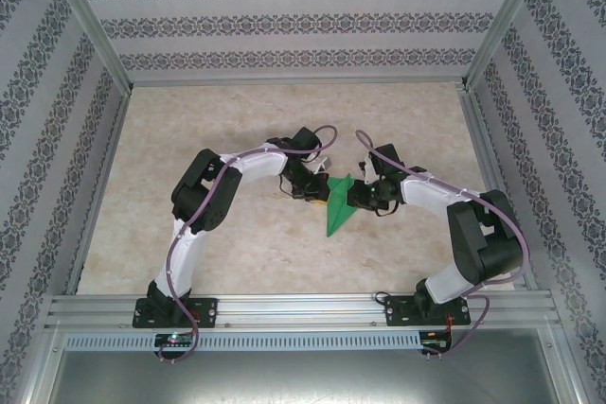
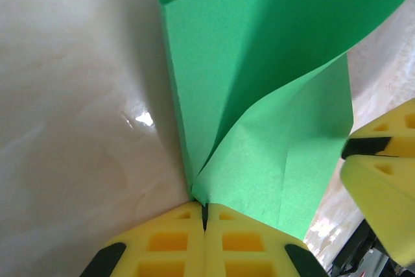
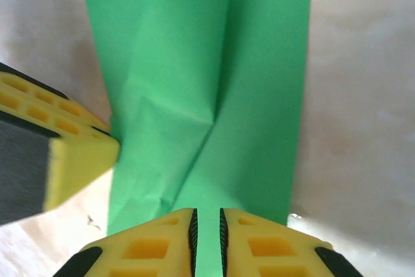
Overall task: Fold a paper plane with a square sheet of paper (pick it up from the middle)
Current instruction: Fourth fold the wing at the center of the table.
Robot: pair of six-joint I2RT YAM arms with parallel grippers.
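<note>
Judging by the whole scene, the fold is part done. Over the middle of the counter the paper is no flat square but a narrow green wedge, wide toward the far side and pointed toward the arm bases, between the two hands. In the wrist views it shows long flaps lapped over one another and a crumpled crease near the middle, so some folds are in; yet the flaps hang loose and uneven, and no clean dart with a centre crease shows. I judge that sharpening the creases and forming the wings are what is left.

The left hand is pinched fully together on a corner of the paper, its yellow pads meeting with the sheet running out from the seam; the right hand is part open over the paper, not gripping it, green paper showing beyond the gap.

Hard to make out: whether the pointed tip rests on the counter or hangs clear of it; how many layers lie in each flap; the wide end from above, where both hands cover it; the far edges, cut off in both wrist views; the strip clamped under the left hand's pads.
</note>
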